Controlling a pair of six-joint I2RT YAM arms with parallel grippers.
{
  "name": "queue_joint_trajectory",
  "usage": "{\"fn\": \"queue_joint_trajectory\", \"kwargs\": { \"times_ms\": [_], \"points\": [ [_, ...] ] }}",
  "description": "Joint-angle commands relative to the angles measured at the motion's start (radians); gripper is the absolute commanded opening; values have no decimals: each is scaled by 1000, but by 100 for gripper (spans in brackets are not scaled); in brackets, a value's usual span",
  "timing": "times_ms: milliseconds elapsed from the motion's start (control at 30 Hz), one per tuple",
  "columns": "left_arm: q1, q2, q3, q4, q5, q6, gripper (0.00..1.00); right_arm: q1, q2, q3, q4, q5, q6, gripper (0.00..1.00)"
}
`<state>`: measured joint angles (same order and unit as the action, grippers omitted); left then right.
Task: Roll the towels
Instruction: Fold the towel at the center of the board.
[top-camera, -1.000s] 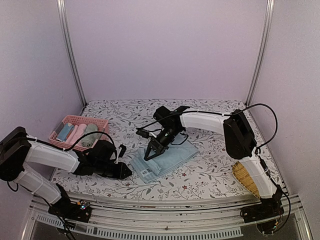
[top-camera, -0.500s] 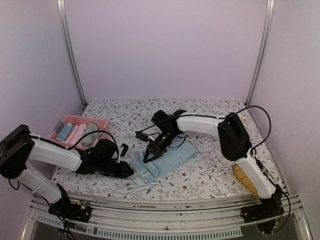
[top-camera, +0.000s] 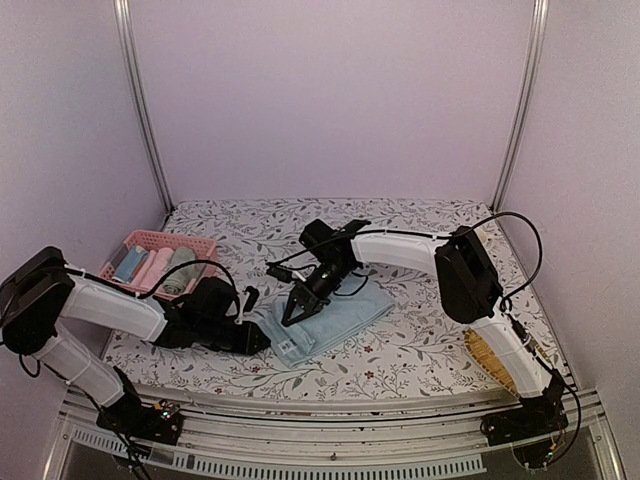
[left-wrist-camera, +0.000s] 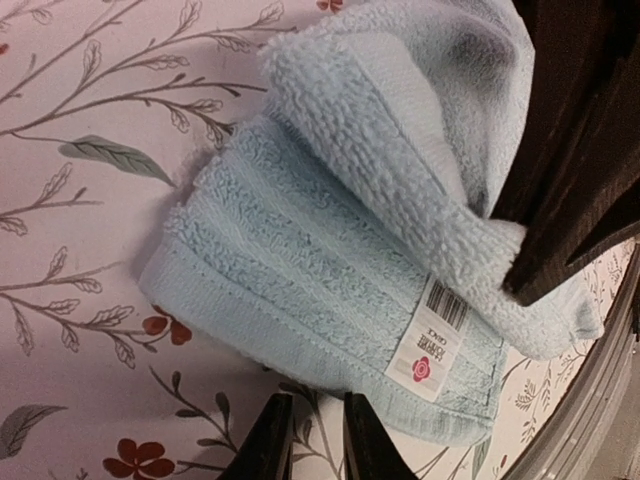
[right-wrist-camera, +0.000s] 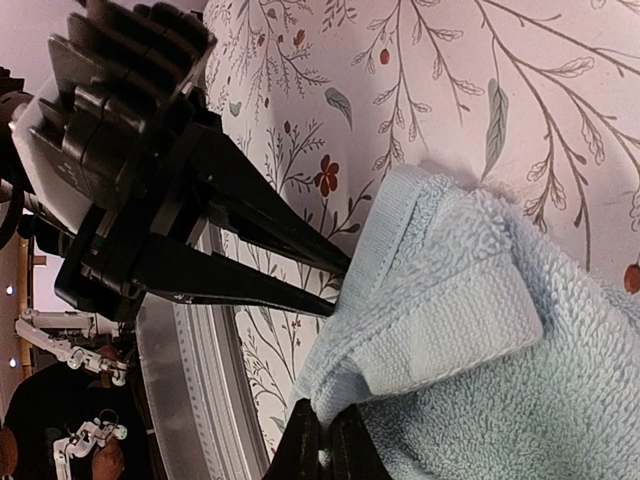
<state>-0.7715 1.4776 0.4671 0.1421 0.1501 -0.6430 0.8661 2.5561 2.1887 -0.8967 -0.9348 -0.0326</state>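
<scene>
One light blue towel (left-wrist-camera: 330, 250) — terry, corner folded over, white label (left-wrist-camera: 432, 340).

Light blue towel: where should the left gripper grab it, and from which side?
Judging by the pose, take the light blue towel by its flat hemmed edge beside the label, coming in low from the left. The right gripper pinches the folded flap above it, and the left gripper, slightly open, points at that hem.
</scene>
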Motion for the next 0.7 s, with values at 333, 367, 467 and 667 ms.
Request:
{"fn": "queue_joint_trajectory", "kwargs": {
  "times_ms": [333, 367, 467, 667],
  "points": [
    [-14, 52, -13, -65, -2, 9, 19, 17, 21, 32, 13, -101, 13, 42],
    [-15, 50, -16, -66, -4, 5, 19, 17, 12, 32, 7, -104, 4, 44],
    [-17, 15, -31, -87, -23, -12, 19, 7, -20, 32, -23, -87, -37, 46],
    [-21, -233, -50, -233, -102, -50, 20, -48, -124, 18, -80, 43, -153, 47]
  ]
}}
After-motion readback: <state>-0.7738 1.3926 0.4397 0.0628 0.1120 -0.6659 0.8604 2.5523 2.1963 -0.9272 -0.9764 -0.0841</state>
